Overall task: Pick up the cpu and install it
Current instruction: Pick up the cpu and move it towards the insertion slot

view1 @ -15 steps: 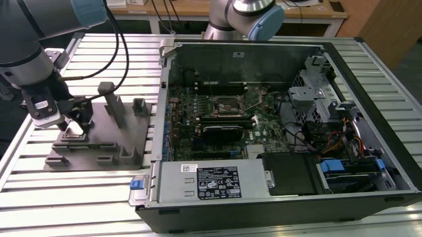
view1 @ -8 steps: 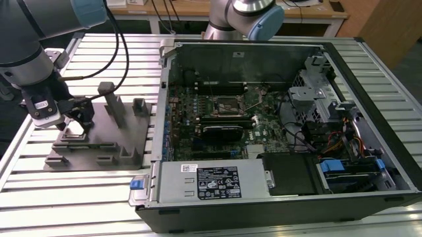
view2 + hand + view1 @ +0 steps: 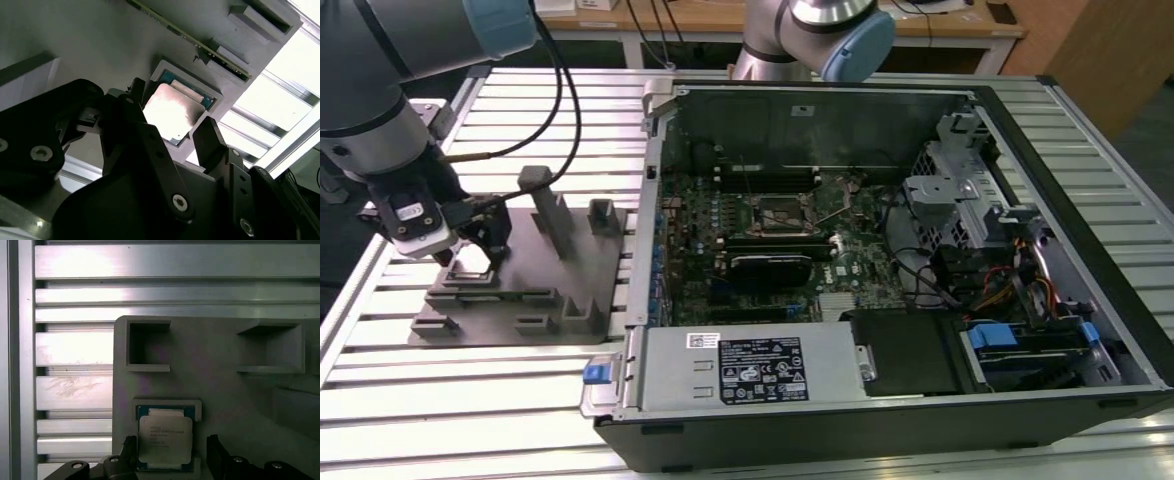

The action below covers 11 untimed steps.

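Silvery cpu [image 3: 165, 440] lies in a pocket of the grey tray [image 3: 220, 390], kept square there, at the exterior view's left; my claw [image 3: 480, 248] straddles it, open, holding nothing.

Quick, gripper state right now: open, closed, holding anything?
Gripper: open, one finger on each side of the cpu, not clamped on it.

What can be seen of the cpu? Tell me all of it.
The cpu is a flat square chip: a silvery metal top with dark print, on a green board whose edge shows as a thin rim. It lies flat, top up, in a shallow framed recess of the grey plate. The open gripper straddles it, one finger close beside one edge, the other clear of it. It is not lifted.
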Motion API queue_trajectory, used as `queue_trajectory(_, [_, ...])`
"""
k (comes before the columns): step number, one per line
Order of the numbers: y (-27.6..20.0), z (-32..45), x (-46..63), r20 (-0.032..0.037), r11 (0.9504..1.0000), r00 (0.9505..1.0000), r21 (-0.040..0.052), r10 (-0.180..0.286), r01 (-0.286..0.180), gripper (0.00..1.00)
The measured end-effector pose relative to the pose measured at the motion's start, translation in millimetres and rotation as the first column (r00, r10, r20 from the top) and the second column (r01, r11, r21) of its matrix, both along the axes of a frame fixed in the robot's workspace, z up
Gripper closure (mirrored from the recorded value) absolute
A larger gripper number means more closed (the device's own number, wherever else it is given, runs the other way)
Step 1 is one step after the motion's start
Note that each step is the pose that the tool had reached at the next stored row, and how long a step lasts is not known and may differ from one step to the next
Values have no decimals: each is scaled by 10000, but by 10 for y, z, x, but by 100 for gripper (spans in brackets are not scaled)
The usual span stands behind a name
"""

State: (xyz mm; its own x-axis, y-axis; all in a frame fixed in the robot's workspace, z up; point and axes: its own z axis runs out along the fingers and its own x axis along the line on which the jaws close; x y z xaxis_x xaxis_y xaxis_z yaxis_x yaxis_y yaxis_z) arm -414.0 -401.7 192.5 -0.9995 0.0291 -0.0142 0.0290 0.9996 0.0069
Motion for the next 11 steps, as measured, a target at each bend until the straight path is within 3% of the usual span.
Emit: queue_trajectory(11, [6, -49, -10, 3, 10000, 10000, 1, 0, 0, 34])
